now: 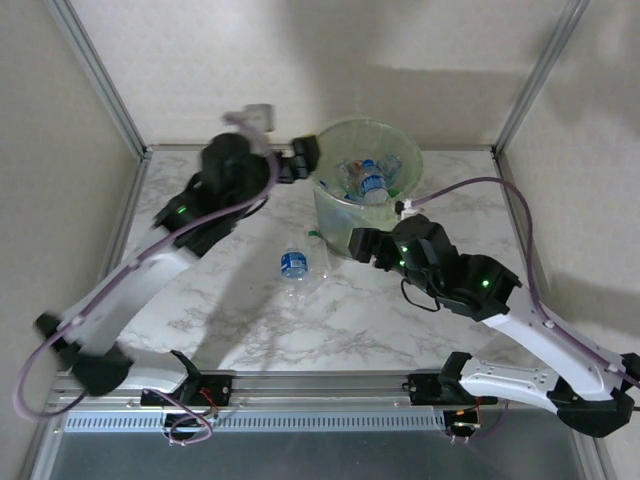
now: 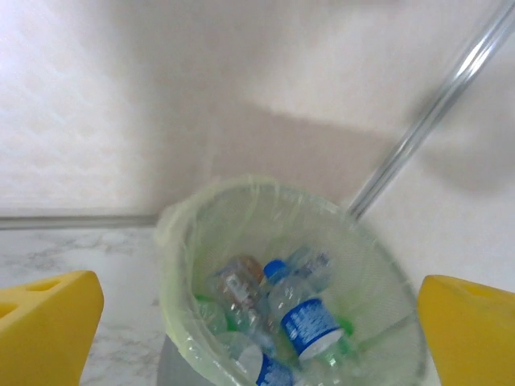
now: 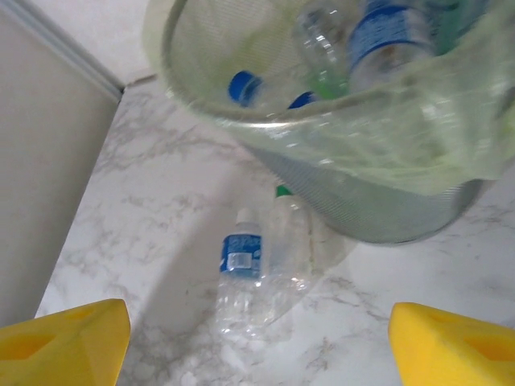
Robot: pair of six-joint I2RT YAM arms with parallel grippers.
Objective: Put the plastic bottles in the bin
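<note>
The bin (image 1: pixel 368 190) stands at the far middle of the marble table (image 1: pixel 230 320), its thin liner (image 3: pixel 386 145) folded over the rim. Inside it lies a heap of bottles (image 2: pixel 273 322). 1 clear bottle with a blue label (image 2: pixel 310 326) sits on top, and a blue cap (image 2: pixel 275 268) and a brownish label (image 2: pixel 237 285) show beside it. The rest overlap too much to count, and the lower edge of the left wrist view cuts the heap off.

The left gripper (image 1: pixel 305 155) hangs just beside the bin's left rim. Its yellow fingers (image 2: pixel 48 322) stand wide apart at the 2 lower corners of its own camera, with nothing between them (only their tips are in frame).

2 bottles lie on the table in front of the bin. 1 is a blue-labelled bottle (image 3: pixel 241 257) with a white cap. The other, just beside it, is a clear, crumpled green-capped bottle (image 3: pixel 286 241) whose top end reaches the foot of the bin. I cannot tell whether it touches the bin wall. From above the clear one is hard to make out against the marble.

The right gripper (image 1: pixel 362 243) is high at the front of the bin, near those 2 bottles. Its jaws are also parted and hold nothing, and its yellow fingertips (image 3: pixel 64 342) are cropped by the frame corners.
</note>
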